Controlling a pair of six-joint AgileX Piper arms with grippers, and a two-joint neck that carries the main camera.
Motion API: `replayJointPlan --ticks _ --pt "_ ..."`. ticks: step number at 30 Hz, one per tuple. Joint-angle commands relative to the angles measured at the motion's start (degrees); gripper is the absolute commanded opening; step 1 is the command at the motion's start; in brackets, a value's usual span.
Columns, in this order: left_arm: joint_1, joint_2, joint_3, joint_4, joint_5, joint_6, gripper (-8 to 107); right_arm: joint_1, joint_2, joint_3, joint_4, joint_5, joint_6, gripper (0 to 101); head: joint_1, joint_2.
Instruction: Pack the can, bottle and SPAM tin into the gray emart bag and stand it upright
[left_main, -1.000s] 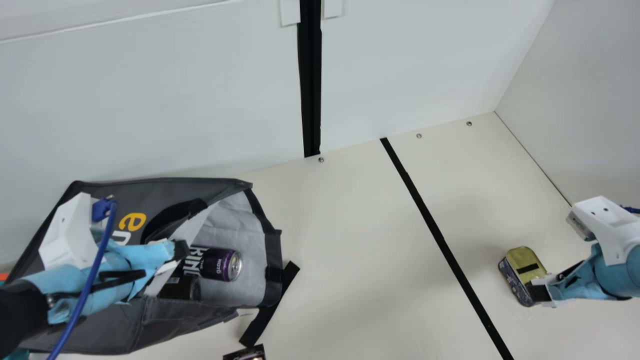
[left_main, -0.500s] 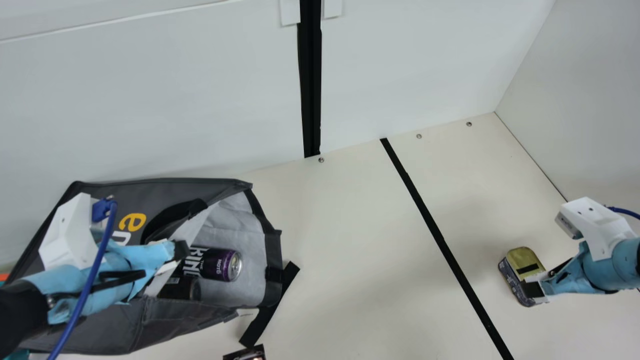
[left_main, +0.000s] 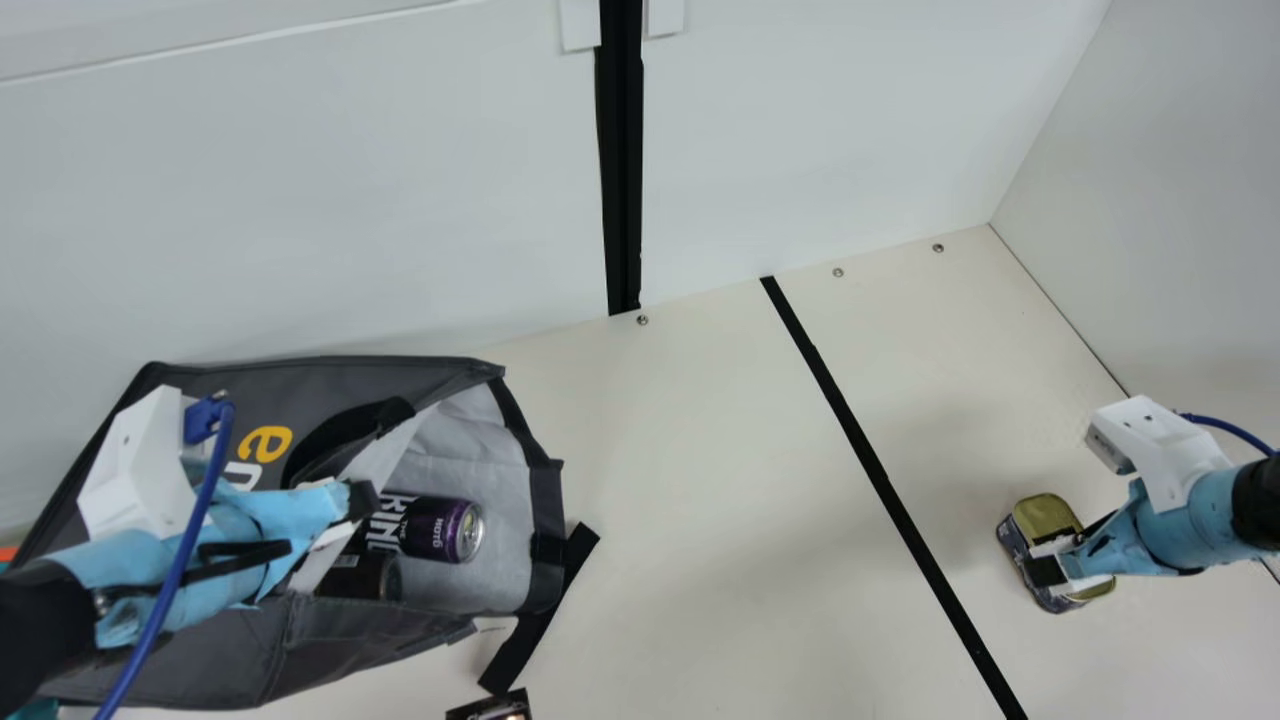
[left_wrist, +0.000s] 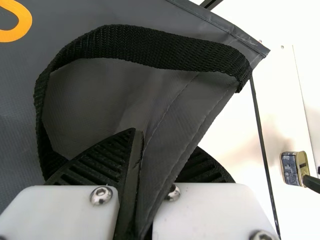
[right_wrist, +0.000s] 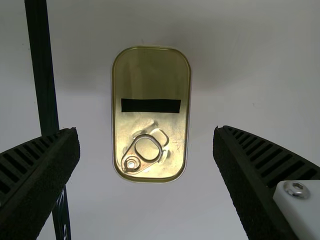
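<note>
In the main view the gray emart bag (left_main: 340, 375) lies on its side at the left, mouth facing right, with the purple can (left_main: 440, 530) and a dark bottle (left_main: 365, 577) inside. My left gripper (left_main: 362, 500) is at the bag's mouth edge. The left wrist view has my left gripper (left_wrist: 142, 170) shut on the bag's fabric (left_wrist: 170, 125), beside its black strap. At the right, my right gripper (left_main: 1050, 562) is over the gold-topped SPAM tin (left_main: 1045, 515). In the right wrist view the tin (right_wrist: 150, 85) lies between the spread fingers of my right gripper (right_wrist: 146, 150).
A black strap end (left_main: 540, 610) extends from the bag onto the table. A small dark object (left_main: 490, 708) lies at the main view's bottom edge. Black tape (left_main: 880, 470) crosses the table, and white walls (left_main: 320, 200) stand behind and at the right.
My right gripper has shifted left across the tin in the main view, and more of its arm shows. The tin, the bag and my left arm have stayed still.
</note>
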Motion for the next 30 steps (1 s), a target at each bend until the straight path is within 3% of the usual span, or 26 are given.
replayJointPlan --ticks 1,22,30 --pt "0.0 0.0 0.0 0.0 0.0 0.0 -8 0.2 0.8 0.0 0.0 -0.8 0.2 95 -1.3 -0.1" --pt "0.0 0.0 0.0 0.0 0.0 0.0 -8 4.1 9.2 1.5 -0.9 -8.7 1.2 95 -1.3 -0.1" --pt "0.0 0.0 0.0 0.0 0.0 0.0 -8 4.5 11.2 0.9 0.2 -9.6 -0.2 42 -1.3 -0.1"
